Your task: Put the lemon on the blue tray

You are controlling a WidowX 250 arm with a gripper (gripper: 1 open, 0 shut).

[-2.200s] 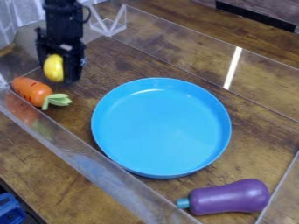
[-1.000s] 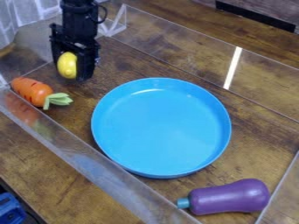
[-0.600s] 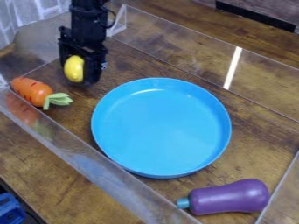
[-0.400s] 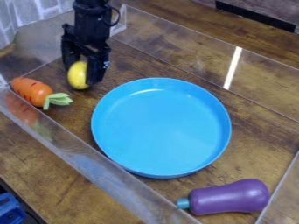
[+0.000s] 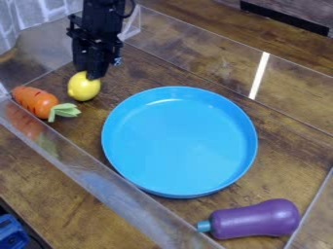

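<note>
Yellow lemon [image 5: 84, 87] on wooden table [image 5: 196, 58], left of blue tray [image 5: 178, 141], outside rim. Black gripper [image 5: 95, 66] directly above, jaws narrowed, seemingly not holding.

A dark wooden tabletop [image 5: 196, 44] fills the frame, with a bright streak of light [image 5: 260, 74] reflected at upper right.
</note>
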